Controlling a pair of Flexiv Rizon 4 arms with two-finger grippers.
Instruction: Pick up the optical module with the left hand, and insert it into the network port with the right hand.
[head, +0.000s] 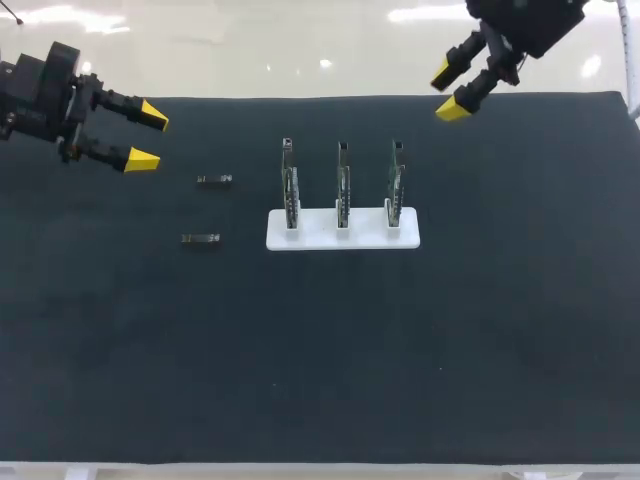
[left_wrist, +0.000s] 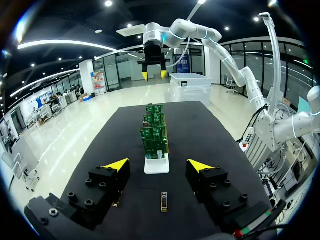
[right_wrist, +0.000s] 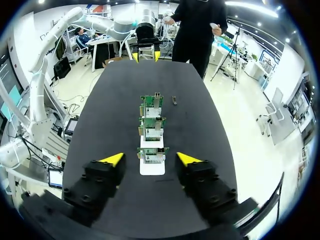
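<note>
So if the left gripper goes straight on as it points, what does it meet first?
Probably the nearest circuit board on the white stand; the optical module ahead seems lower; depth is unclear.

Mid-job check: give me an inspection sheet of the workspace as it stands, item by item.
Surface: black mat covering the table.
Job's things: far optical module and near optical module lie flat on the mat, apart from each other, to the left of the white base. Three circuit boards stand upright in a row on the base. Their network ports are too small to make out.
Clutter: nothing seen.
Tools: left tool open, holding nothing, clear of both modules. Right tool open, holding nothing, at the mat's far edge.
Cables: nothing seen on the mat.
Surroundings: nothing seen reaching over the table.
</note>
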